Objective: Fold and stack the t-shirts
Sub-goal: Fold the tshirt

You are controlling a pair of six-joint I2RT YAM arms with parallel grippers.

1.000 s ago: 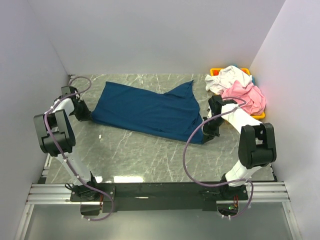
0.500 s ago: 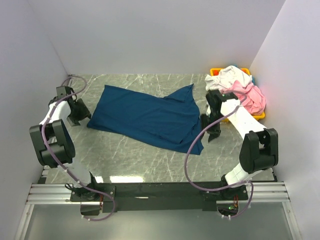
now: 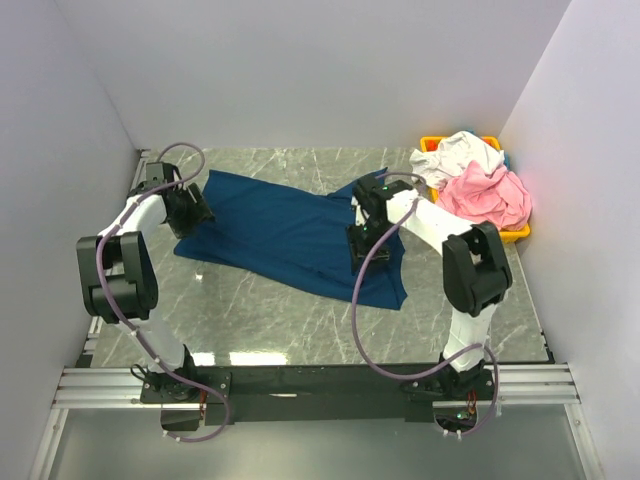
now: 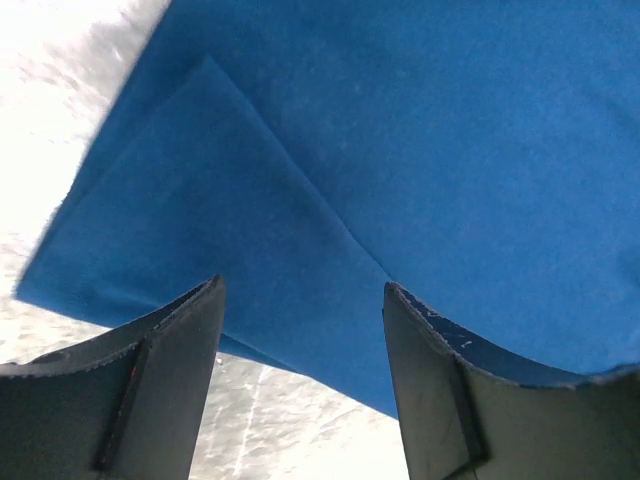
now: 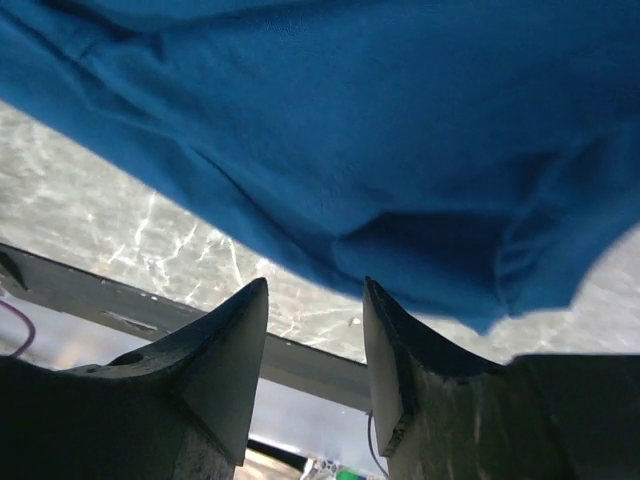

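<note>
Judged step: flattening navy t-shirt (image 3: 290, 232) mid-frame | found left gripper (image 3: 190, 208), right gripper (image 3: 362, 243) both spread, empty (cloth rumpled lower right) | advised pinching edges, pulling evenly.

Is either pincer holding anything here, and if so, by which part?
Nothing is held. The left pincer and right pincer both stand open over the blue shirt, with no cloth pinched between their fingers.

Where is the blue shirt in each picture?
Top view: the blue shirt lies spread out across the middle of the table.
Left wrist view: the blue shirt fills most of the picture.
Right wrist view: the blue shirt covers the upper half.
Shared landmark: the marble table showing past the shirt's edge.
</note>
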